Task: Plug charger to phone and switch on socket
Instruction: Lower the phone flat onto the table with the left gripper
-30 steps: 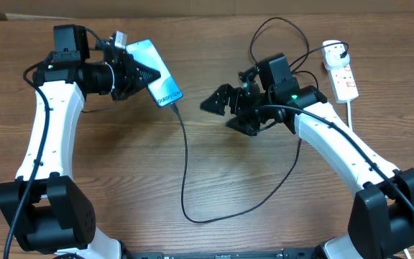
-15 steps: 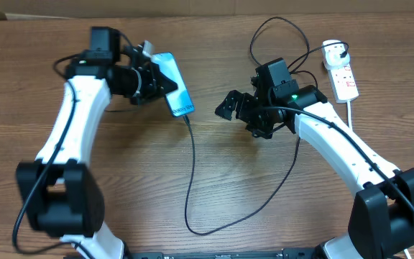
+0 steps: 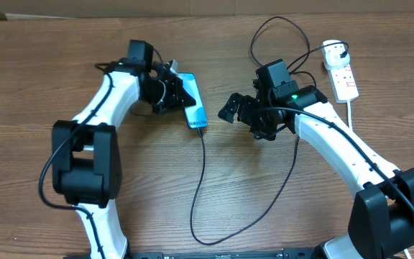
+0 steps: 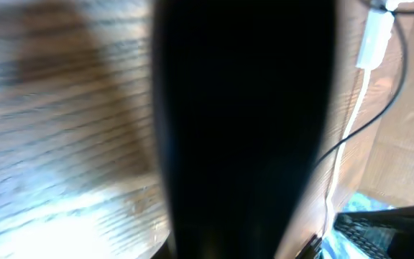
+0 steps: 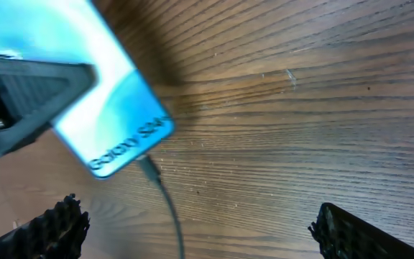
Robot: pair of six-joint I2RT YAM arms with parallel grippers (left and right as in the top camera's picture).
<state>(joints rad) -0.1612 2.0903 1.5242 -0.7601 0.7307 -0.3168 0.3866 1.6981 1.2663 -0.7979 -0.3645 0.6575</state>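
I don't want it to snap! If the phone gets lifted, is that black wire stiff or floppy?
Probably floppy: the black wire lies in loose curves on the table, so it should bend and trail. It looks thin, so likely light. Its tip meets the phone, so tugging might unplug it.

The table (image 3: 142,194) is finished in mid-brown wood, lined throughout with fine darker grain. The phone (image 3: 195,109) is screened in light blue shading to cyan, edged in black, and lettered in a darker tone at one end. The charger (image 3: 201,180) is black along cable and tip. The socket (image 3: 344,80) is white, marked in red, with a white cord. The left arm (image 3: 110,101) and right arm (image 3: 336,140) are cased in white with black joints; a green light (image 3: 293,97) is shown on the right. The left gripper (image 3: 182,92) and right gripper (image 3: 228,109) are black.
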